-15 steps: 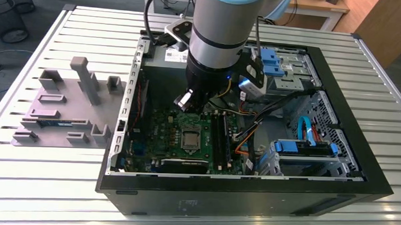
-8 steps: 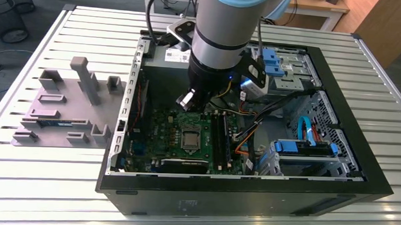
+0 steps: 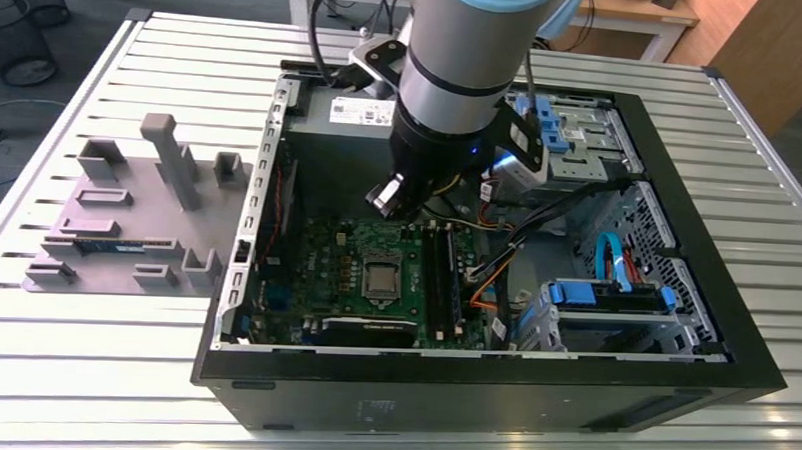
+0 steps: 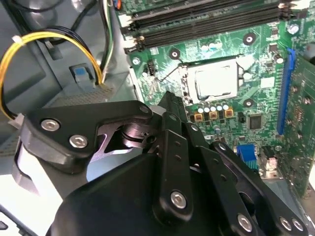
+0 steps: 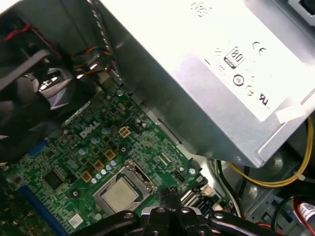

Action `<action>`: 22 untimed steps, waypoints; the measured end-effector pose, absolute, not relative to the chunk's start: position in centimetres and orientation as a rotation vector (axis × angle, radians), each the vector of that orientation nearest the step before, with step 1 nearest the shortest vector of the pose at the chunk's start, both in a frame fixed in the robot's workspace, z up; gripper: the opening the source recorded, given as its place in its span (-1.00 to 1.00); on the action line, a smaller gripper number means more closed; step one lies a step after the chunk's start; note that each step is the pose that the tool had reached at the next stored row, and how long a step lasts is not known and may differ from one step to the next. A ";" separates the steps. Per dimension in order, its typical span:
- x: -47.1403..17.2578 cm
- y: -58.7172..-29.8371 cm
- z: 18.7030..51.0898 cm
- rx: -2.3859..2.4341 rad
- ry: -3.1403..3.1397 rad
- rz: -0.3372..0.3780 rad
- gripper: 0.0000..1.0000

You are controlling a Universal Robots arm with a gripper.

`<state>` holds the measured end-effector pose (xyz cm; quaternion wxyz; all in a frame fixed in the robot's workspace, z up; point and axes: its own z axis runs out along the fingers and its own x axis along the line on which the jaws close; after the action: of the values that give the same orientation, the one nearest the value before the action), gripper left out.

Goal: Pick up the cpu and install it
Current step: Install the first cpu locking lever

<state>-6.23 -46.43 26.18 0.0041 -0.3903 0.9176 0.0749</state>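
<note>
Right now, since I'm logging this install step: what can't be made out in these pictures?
- Exterior view: the arm covers the far part of the green board.
- Second wrist view: glare whitens the cpu, so it is unclear whether the socket frame clamps it.
- First wrist view: the gripper covers the board next to the cpu.

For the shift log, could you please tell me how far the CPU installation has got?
Mostly done, it seems: the small square silvery-topped cpu already lies inside the metal-framed socket on the green motherboard. The black pincer hovers just above the board beside the socket, carrying nothing visible. Whether the socket is latched cannot be judged.
</note>
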 end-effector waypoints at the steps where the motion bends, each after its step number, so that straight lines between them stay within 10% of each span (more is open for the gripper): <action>1: -6.2 -46.2 26.2 -1.223 2.875 0.235 -0.79; 22: -5.0 -45.1 25.1 -1.224 2.875 0.234 -0.79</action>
<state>-5.05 -45.06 25.10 0.0040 -0.3905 0.9176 0.0746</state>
